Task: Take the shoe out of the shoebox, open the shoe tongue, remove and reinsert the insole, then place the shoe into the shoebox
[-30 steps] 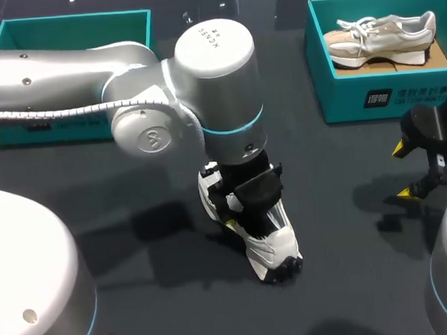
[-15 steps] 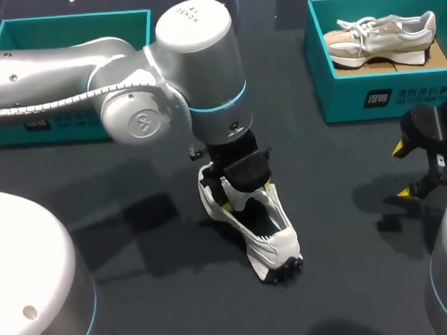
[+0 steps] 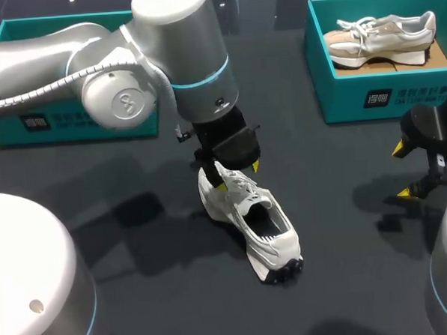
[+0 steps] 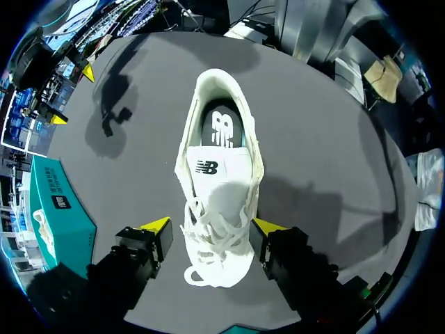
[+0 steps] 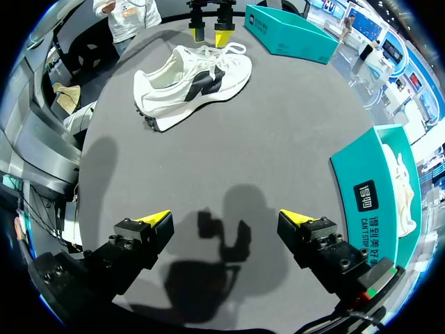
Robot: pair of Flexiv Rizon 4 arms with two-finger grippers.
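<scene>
Dark bench, teal shoeboxes at its far edge. White sneaker is out of its box, upright mid-bench, well apart from the left shoebox. The right shoebox holds a beige sneaker. Left jaws released, above the laced forefoot, one tip each side; contact unclear. Right jaws released, well apart from the shoe. Tongue partly covers the dark insole. Shoe is probably light, with a soft upper and stiffer sole. Pinch the tongue tip first, then the insole's heel end; it's likely thin and floppy.

The shoe lies on the table beneath the left hand, left shoebox and right shoebox behind.
</scene>
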